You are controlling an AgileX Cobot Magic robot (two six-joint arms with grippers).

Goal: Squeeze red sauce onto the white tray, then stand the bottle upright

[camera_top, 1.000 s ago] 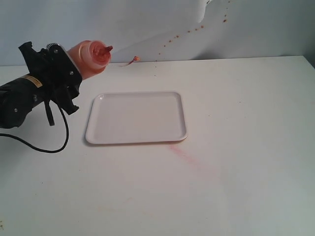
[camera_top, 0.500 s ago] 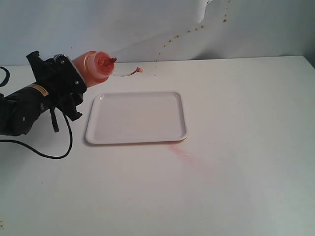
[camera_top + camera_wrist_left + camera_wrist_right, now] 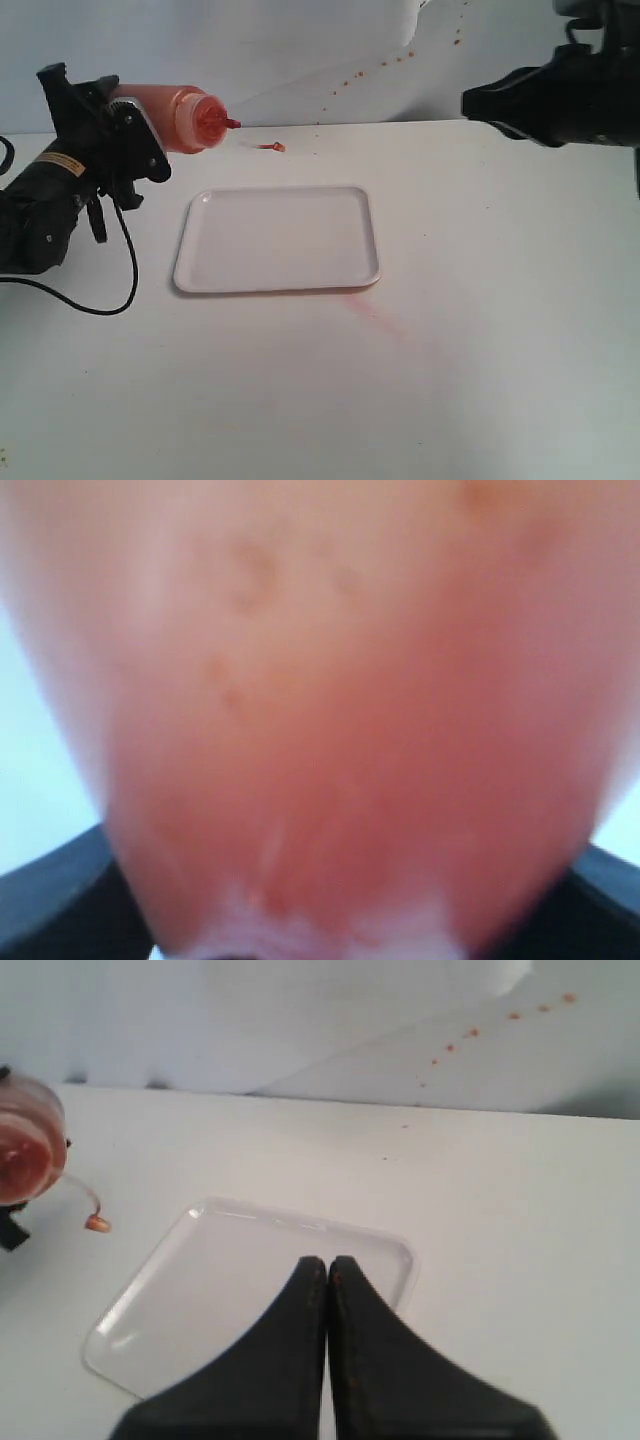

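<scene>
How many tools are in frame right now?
2. One is the left tool, at the exterior view's left, clamped on the sideways bottle. The other is the right tool, upper right, shut and empty. None looks hidden.

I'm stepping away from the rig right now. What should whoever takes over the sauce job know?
Left gripper: jaws closed on the bottle, held roughly level in the air, nozzle pointing toward the right, apparently behind the tray's left end.
Right gripper: jaws shut, empty, raised on the right side.
White tray: flat on the table, bare.
Done: bottle lifted and tipped.
Left: bring the nozzle over the tray, squeeze, then stand the bottle upright.
</scene>
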